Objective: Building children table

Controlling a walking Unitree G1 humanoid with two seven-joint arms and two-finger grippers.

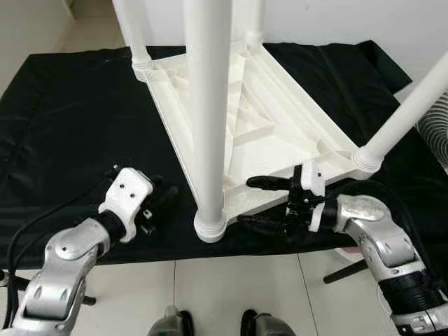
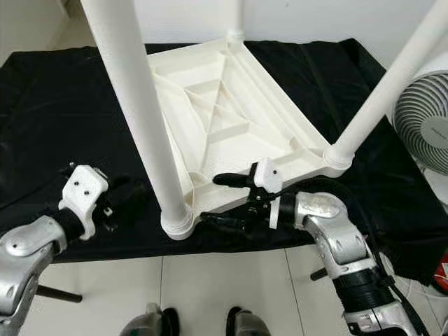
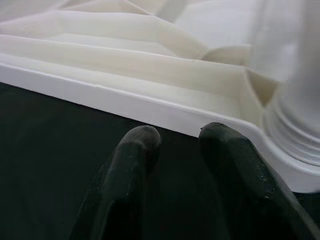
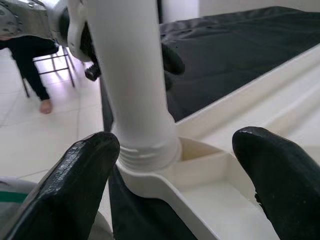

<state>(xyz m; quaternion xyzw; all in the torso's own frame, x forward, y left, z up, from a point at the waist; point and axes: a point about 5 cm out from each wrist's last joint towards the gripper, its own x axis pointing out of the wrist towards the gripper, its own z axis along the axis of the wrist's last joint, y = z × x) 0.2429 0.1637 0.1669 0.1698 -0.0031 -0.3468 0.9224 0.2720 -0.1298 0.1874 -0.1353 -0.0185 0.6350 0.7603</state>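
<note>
Children's table (image 1: 259,119), white plastic, lies upside down at the centre of the frame on a black-draped bench (image 1: 63,126), ribbed underside up and legs pointing toward the camera. One leg (image 1: 208,105) rises at centre frame from a threaded socket at the near corner; another leg (image 1: 406,112) angles off to the right edge. Right tool (image 1: 269,201), lower right of centre, is spread wide, its two black fingers straddling the table's near edge, one above the rim and one below, gripping nothing. Left tool (image 1: 162,198), lower left, hovers over the dark cloth just beside the near corner leg, fingers slightly parted and empty, tips close to the table's rim in the wrist view. Over at the right edge stands a fan (image 2: 423,133). White floor tiles (image 1: 231,294) along the bottom.
</note>
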